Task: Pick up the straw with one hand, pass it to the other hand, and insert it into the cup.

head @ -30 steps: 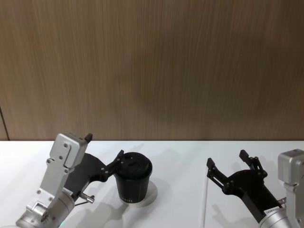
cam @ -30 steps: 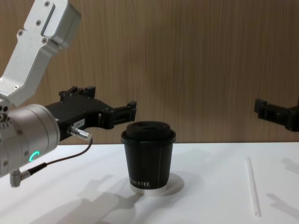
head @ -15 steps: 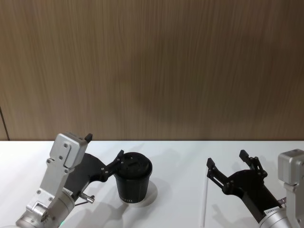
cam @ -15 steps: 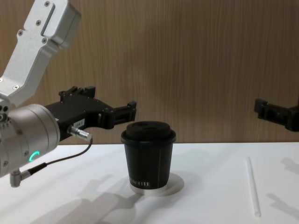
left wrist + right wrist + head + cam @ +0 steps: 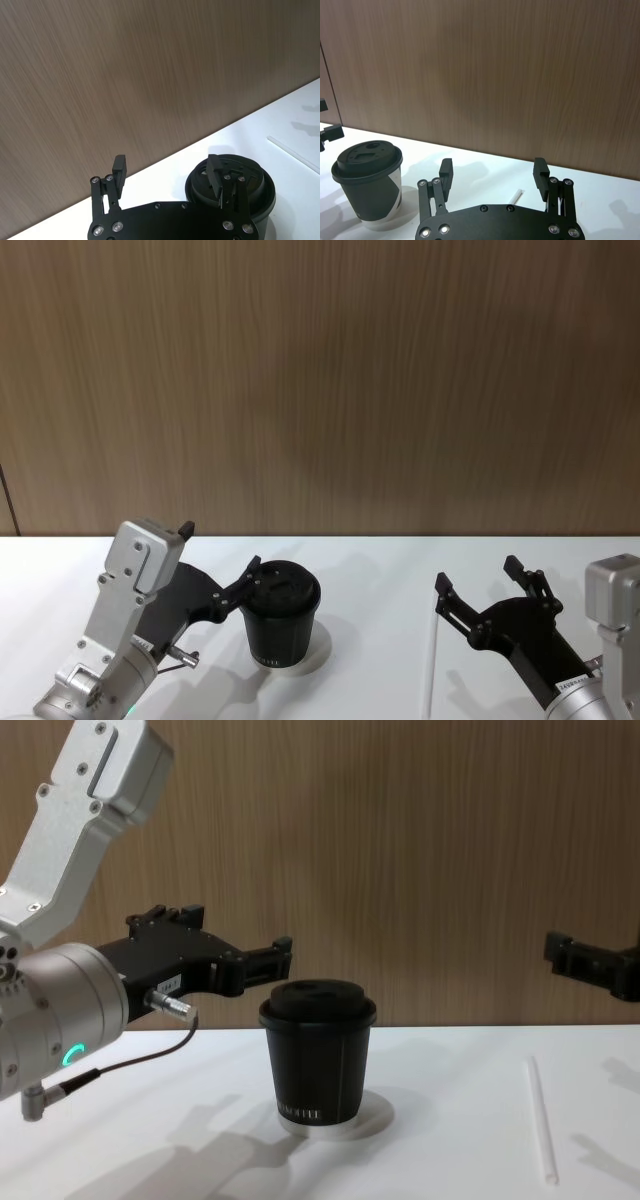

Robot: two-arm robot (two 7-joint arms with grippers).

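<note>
Currently entered: straw. Lies flat on table beneath the wide-spread, empty fingers of right gripper, touching neither. Thin, straight, white. Sits well right of cup and left gripper, equally spread and empty.

The head view looks forward and down on the white table, with the wood wall at 12 o'clock. The chest view sits low and close, level across the tabletop. Each wrist view peers over its own gripper, the left gripper or the right gripper, toward the wall. All four share the cup.
</note>
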